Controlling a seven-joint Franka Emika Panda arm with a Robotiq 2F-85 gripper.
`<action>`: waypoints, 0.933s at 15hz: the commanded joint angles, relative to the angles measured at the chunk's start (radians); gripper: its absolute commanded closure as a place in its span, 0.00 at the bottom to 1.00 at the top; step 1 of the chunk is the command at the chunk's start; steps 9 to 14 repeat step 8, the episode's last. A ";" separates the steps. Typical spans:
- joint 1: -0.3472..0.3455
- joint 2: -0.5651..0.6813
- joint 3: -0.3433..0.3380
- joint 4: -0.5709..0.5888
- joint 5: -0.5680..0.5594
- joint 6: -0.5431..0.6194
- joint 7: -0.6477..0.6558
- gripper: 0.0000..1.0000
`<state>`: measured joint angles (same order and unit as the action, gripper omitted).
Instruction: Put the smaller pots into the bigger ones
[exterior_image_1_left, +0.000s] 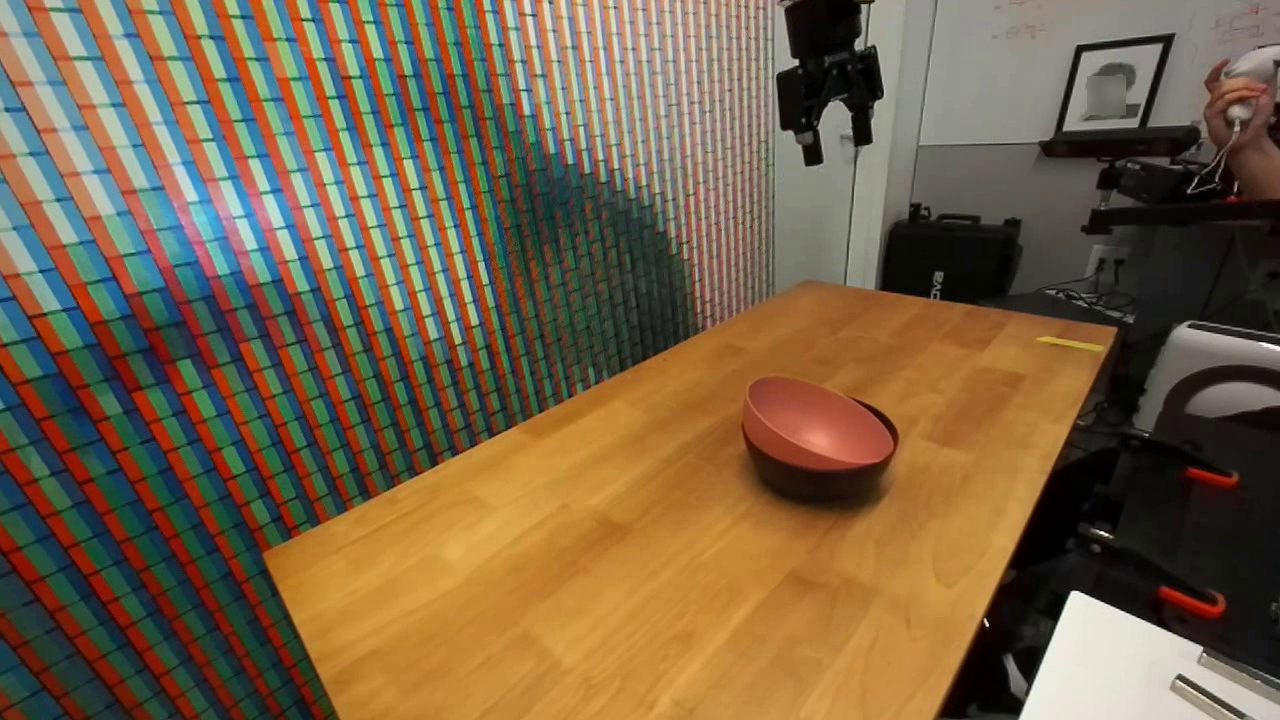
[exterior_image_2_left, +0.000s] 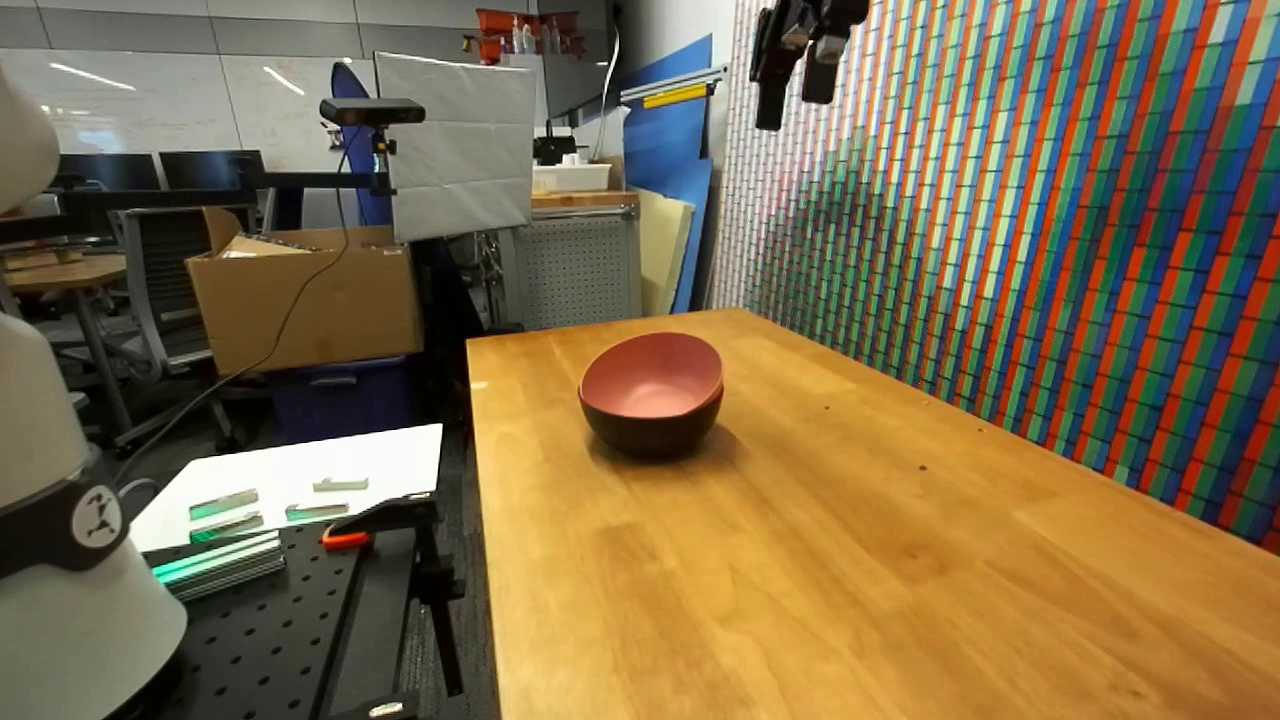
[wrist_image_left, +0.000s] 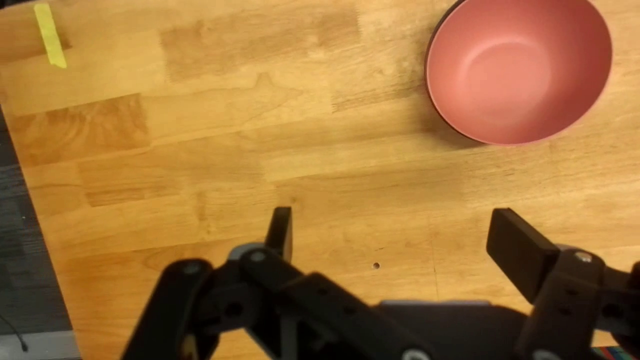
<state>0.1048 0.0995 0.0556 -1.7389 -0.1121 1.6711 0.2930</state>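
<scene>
In an exterior view: one red bowl (exterior_image_1_left: 818, 425), askew inside one black bowl (exterior_image_1_left: 820, 484), between the bench's (exterior_image_1_left: 600, 570) long edges. In an exterior view: my claw (exterior_image_2_left: 795, 106), high above bench level. Wrist view: my fingers (wrist_image_left: 521, 255), spread wide (blurred); yellow strip (wrist_image_left: 50, 36), near a corner.

- an exterior view looks down at a slant along the wooden table (exterior_image_1_left: 600, 570), patterned wall (exterior_image_1_left: 350, 250) at left.
- an exterior view faces the reverse way, wall at right, robot base (exterior_image_2_left: 80, 630) close at left.
- both exterior views share table, wall and red bowl (exterior_image_2_left: 652, 378).
- the wrist view looks steeply down past near fingers (wrist_image_left: 522, 252), the bowl cropped at the top.
</scene>
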 joint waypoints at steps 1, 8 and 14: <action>-0.027 -0.055 -0.007 -0.028 0.006 -0.028 -0.116 0.00; -0.032 -0.028 -0.003 -0.011 0.000 -0.041 -0.116 0.00; -0.032 -0.028 -0.003 -0.011 0.000 -0.041 -0.116 0.00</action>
